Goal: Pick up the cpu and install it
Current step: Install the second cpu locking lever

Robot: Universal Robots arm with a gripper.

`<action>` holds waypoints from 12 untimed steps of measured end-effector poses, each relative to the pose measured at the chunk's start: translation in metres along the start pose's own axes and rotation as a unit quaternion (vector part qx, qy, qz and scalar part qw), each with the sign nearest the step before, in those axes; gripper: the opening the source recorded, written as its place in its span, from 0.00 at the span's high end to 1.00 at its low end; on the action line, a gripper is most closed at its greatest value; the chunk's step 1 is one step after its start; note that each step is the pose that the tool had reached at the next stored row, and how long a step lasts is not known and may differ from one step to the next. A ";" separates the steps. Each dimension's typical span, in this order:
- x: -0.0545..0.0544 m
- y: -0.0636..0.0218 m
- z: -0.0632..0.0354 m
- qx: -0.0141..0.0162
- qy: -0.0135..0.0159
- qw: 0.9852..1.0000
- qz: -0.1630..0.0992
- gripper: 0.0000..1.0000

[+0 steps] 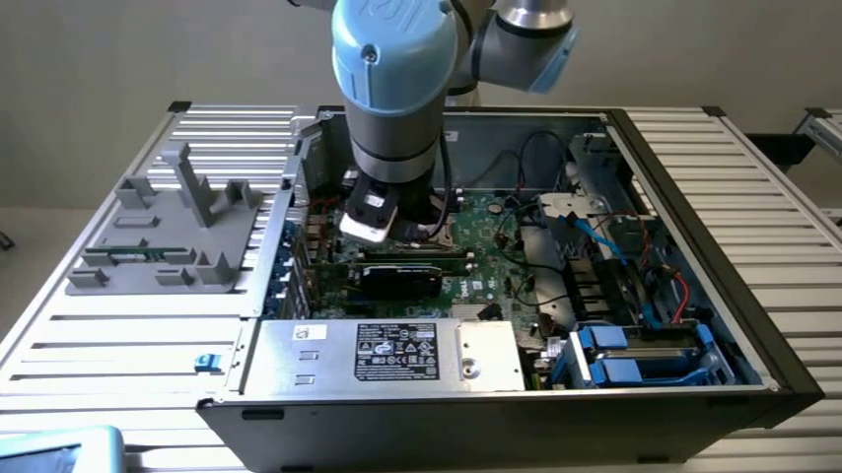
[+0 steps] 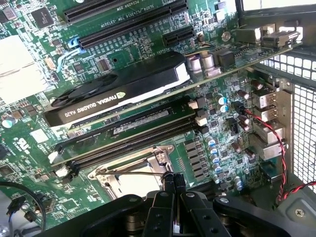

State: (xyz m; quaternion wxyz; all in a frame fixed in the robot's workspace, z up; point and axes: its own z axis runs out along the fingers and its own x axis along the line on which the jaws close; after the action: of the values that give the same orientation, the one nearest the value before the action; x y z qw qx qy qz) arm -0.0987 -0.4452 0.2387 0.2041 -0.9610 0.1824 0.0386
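1. The pincer (image 2: 174, 183) is seen clenched, fingertips pressed together with nothing visibly held between them. It is poised low inside the computer case (image 1: 736, 325), right at the edge of the socket frame (image 2: 158, 155).
2. The cpu (image 2: 129, 186) is placed, as far as can be judged, inside that frame. A pale, flat patch is made out there, but much of it is hidden behind the pincer body, so the identification is offered with caution.
3. Look of the chip: only a light, matte, flat face is shown, with the metal frame and the thin retention lever (image 2: 128, 172) crossing above it. Its edges and rim cannot be traced.
4. Risk one: if the chip is not squarely seated, any downward push from the shut fingertips could be passed straight to the socket contacts, and these could be bent.
5. Risk two: the lever is sprung wire. A glancing touch could send it sliding off the fingertips, and the frame would be left unlatched.
6. Risk three: room is tight. The memory slots (image 2: 133, 136) run just beside the socket, with the graphics card (image 2: 118, 89) beyond them. A sideways drift could bring the pincer against the slots.
7. Risk four: a row of capacitors (image 2: 213, 148) stands near the socket's other side and could be knocked by a careless swing.
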 end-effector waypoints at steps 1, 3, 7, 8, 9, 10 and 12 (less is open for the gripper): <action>0.001 -0.0002 -0.0001 0.000 0.000 1.000 0.000 0.89; 0.005 -0.0009 -0.0004 0.000 0.000 1.000 0.000 0.89; 0.010 -0.0008 -0.0013 0.000 0.000 1.000 0.001 0.89; 0.012 0.0000 -0.0018 0.000 0.000 1.000 0.001 0.89; 0.012 0.0010 -0.0023 0.000 0.000 1.000 0.001 0.89; 0.013 0.0020 -0.0024 0.000 0.000 1.000 0.001 0.89; 0.013 0.0032 -0.0008 0.000 0.001 1.000 0.002 0.89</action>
State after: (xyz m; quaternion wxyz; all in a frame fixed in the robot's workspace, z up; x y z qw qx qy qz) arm -0.0875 -0.4527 0.2362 0.2043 -0.9607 0.1842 0.0382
